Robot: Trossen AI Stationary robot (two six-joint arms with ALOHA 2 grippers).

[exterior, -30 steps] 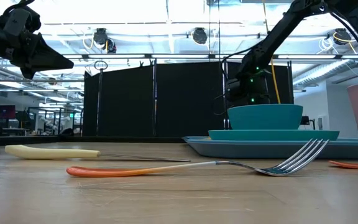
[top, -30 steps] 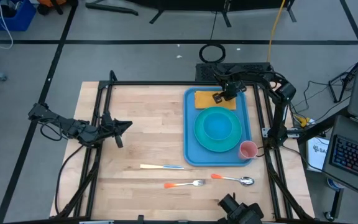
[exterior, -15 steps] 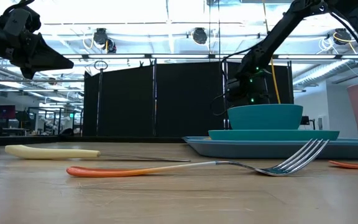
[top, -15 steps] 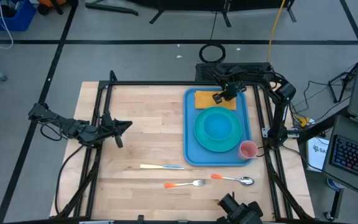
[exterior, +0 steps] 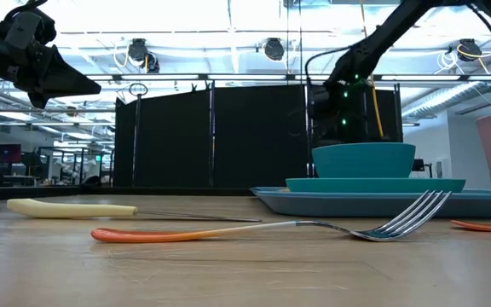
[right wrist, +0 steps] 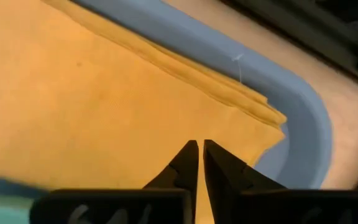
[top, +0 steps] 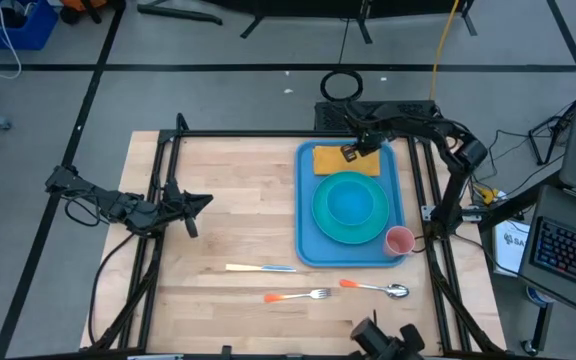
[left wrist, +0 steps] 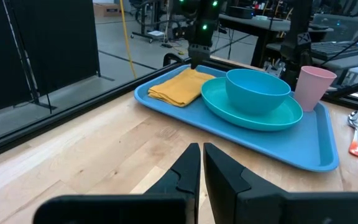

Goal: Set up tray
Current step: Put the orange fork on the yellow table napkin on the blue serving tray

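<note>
Tray (top: 306,250) first: in the high view it lies right of centre on the worktop (top: 228,200), already carrying a yellow-orange napkin (top: 333,162) at its upper end, a turquoise plate (top: 320,225) with a bowl (top: 351,205) in the middle, and a pink cup (top: 399,241) at its lower right corner. My right pincer (top: 349,152) hangs over the napkin's upper right part. My left pincer (top: 204,201) waits at the left of the frame, well away from the tray. A knife (top: 259,268), a fork (top: 298,295) and a spoon (top: 376,289) lie on the bare wood below the tray, so I judge the cutlery is what is left to load.

In the low view the fork (exterior: 262,227) stretches across the foreground, the knife (exterior: 101,209) behind it at left, and the tray (exterior: 382,201) sits at right with the bowl on its plate.

In the left wrist view my left pincer (left wrist: 201,155) shows its fingers pressed together, pinching nothing, pointing toward the tray (left wrist: 291,149).

In the right wrist view my right pincer (right wrist: 200,152) is nearly closed just above the napkin (right wrist: 92,112), holding none of it as far as I can see; the tray's rim (right wrist: 303,124) curves at the right.
</note>
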